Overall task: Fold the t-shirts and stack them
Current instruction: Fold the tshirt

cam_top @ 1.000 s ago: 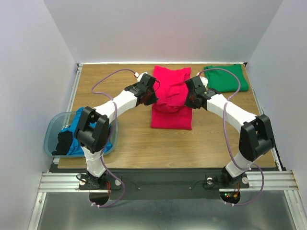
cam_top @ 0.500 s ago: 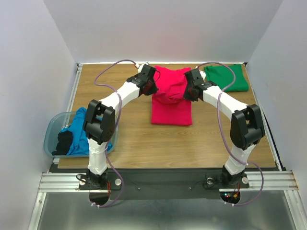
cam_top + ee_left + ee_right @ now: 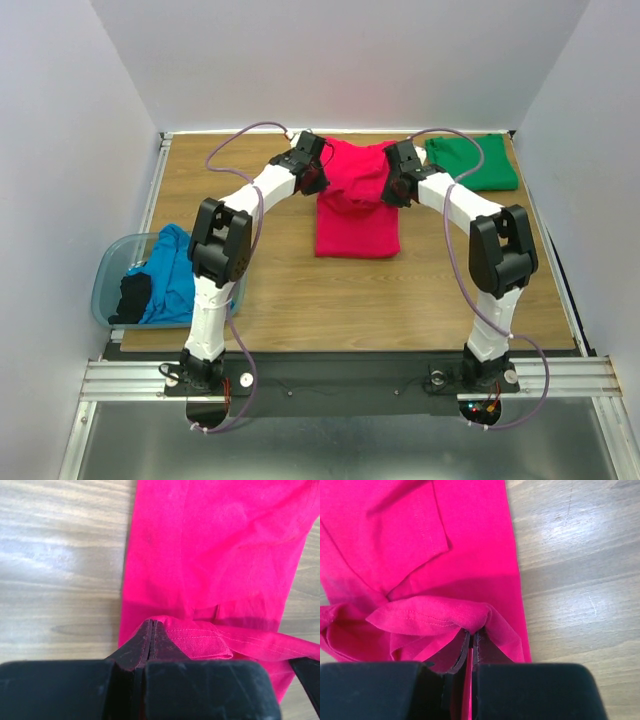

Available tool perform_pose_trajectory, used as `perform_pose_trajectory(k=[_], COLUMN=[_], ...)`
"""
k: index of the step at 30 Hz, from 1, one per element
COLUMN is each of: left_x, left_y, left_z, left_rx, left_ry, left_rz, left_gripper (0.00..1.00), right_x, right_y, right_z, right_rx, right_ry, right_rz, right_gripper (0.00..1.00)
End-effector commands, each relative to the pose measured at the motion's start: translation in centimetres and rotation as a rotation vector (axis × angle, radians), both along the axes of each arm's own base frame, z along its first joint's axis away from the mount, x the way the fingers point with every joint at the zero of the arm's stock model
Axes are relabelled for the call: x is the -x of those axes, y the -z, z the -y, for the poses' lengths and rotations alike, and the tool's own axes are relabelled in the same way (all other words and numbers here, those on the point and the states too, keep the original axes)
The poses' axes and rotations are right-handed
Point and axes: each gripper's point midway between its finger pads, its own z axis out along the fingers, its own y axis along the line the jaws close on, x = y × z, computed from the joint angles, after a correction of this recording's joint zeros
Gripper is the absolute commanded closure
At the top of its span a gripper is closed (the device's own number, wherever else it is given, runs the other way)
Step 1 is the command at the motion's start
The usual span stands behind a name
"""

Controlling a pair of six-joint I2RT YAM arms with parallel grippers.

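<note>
The crimson-pink t-shirt (image 3: 357,215) lies lengthwise in the middle of the table, its near part lifted and folded toward the far side. My left gripper (image 3: 318,178) is shut on the shirt's left edge, a hemmed fold (image 3: 200,642) bunched against its tips (image 3: 151,625). On the opposite edge my right gripper (image 3: 393,185) is shut on bunched cloth (image 3: 430,617), pinched at its fingertips (image 3: 471,632). A folded emerald green t-shirt (image 3: 478,163) rests at the far right. The bright blue t-shirt (image 3: 170,275) sits crumpled in the tub.
The translucent grey-blue tub (image 3: 108,270) stands at the near left edge with a dark garment (image 3: 131,297) beside the blue one. White walls close in the back and both sides of the wooden table (image 3: 300,300).
Both grippers have moved toward the far side of the table, carrying the pink shirt's held edges with them; both arms now stretch out further. Grips unchanged.
</note>
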Motion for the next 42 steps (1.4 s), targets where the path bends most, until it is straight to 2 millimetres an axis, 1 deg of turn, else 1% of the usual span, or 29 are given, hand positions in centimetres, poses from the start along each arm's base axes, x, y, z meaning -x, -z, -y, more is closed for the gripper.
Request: perform_pose_trajectory(k=[1,3,4,6,7,8,9,10,11,13,14,15,16,18,19,20,22,23,24,25,26,28,29,30,31,32,35,38,42], left_x=[-1.7,-2.1,-2.1,-2.3,-2.3,-2.3,-2.3,-1.9,-1.8,-1.7,-1.3,-1.2,-1.0,0.1,0.6,1.7,3.0,4.6,5.4,6.2,7.9,9.2,10.4,11.1,11.5,12.3,13.2,13.6,14.3], left_y=[-1.9,-1.9,-1.4,-1.1,-1.1,-1.1,-1.1,-1.0,-1.1,-2.5,-2.4,-2.8,-4.4,-4.4,-5.7,-5.7,-5.5,-3.4,-2.9,-3.5,-2.1,-1.0,0.5,1.0,1.3,2.6,3.7,4.3,5.7], left_z=[0.5,0.7,0.6,0.7,0.7,0.7,0.6,0.4,0.3,-0.2,-0.6,-0.7,-1.0,-1.4,-1.7,-2.0,-1.8,-2.3,-2.1,-1.5,-1.7,-1.5,-1.6,-1.2,-0.9,-1.1,-1.1,-1.0,-1.0], left_rx=[0.018,0.018,0.014,0.012,0.01,0.009,0.005,-0.002,-0.003,-0.007,-0.015,-0.017,-0.01,-0.012,0.001,0.004,0.027,0.018,0.028,0.067,0.068,0.073,0.071,0.091,0.11,0.106,0.122,0.133,0.136], left_ry=[0.032,0.037,0.037,0.039,0.042,0.043,0.041,0.043,0.04,0.023,0.014,0.008,0.001,0.004,-0.003,-0.002,0.001,0.008,0.021,0.033,0.041,0.048,0.044,0.057,0.068,0.069,0.07,0.067,0.067], left_rz=[0.047,0.048,0.036,0.033,0.028,0.024,0.021,0.011,0.012,0.038,0.037,0.046,0.073,0.068,0.086,0.082,0.081,0.033,0.021,0.029,-0.007,-0.029,-0.058,-0.079,-0.087,-0.116,-0.145,-0.159,-0.19], left_gripper=[1.0,1.0,1.0,1.0,1.0,0.72,0.62,0.4,0.31,0.15,0.08,0.07,0.06,0.05,0.05,0.04,0.04,0.04,0.04,0.04,0.04,0.05,0.08,0.1,0.12,0.18,0.25,0.32,0.45], right_x=[-2.2,-2.5,-2.5,-2.6,-2.7,-2.7,-2.8,-2.7,-2.7,-2.6,-2.3,-2.0,-1.6,0.1,0.7,2.2,3.8,4.6,5.2,6.7,7.9,8.9,9.1,9.3,9.9,9.9,10.4,9.9,10.4], right_y=[-1.5,-1.0,-0.8,-0.6,-0.6,-0.5,-0.6,-0.7,-0.8,-1.7,-1.8,-2.1,-2.3,-2.7,-2.7,-2.5,-2.0,-1.7,-1.6,-0.9,-0.3,0.3,0.6,0.8,1.5,1.7,2.8,3.3,5.1], right_z=[-0.1,0.0,0.0,0.1,0.1,0.1,0.2,-0.1,0.0,-0.2,-0.4,-0.6,-0.7,-0.9,-0.9,-0.6,-0.2,-0.2,-0.1,0.2,0.5,0.6,0.5,0.5,0.7,0.7,0.9,0.6,0.4], right_rx=[-0.029,-0.038,-0.042,-0.045,-0.045,-0.046,-0.047,-0.051,-0.052,-0.056,-0.066,-0.073,-0.082,-0.109,-0.115,-0.125,-0.136,-0.148,-0.157,-0.168,-0.174,-0.187,-0.198,-0.203,-0.203,-0.207,-0.215,-0.237,-0.24], right_ry=[0.008,0.012,0.017,0.02,0.022,0.021,0.021,0.007,0.002,-0.016,-0.039,-0.054,-0.067,-0.098,-0.105,-0.107,-0.094,-0.091,-0.087,-0.076,-0.069,-0.057,-0.054,-0.048,-0.033,-0.026,-0.001,0.01,0.016], right_rz=[0.062,0.051,0.048,0.043,0.043,0.039,0.043,0.043,0.042,0.056,0.052,0.055,0.053,0.039,0.034,0.015,-0.007,-0.019,-0.027,-0.051,-0.07,-0.087,-0.09,-0.094,-0.113,-0.109,-0.121,-0.106,-0.151], right_gripper=[1.0,0.99,0.99,0.92,0.85,0.65,0.56,0.41,0.32,0.23,0.0,0.0,0.0,0.0,0.0,0.0,0.0,0.0,0.0,0.0,0.0,0.02,0.08,0.12,0.18,0.31,0.37,0.41,0.49])
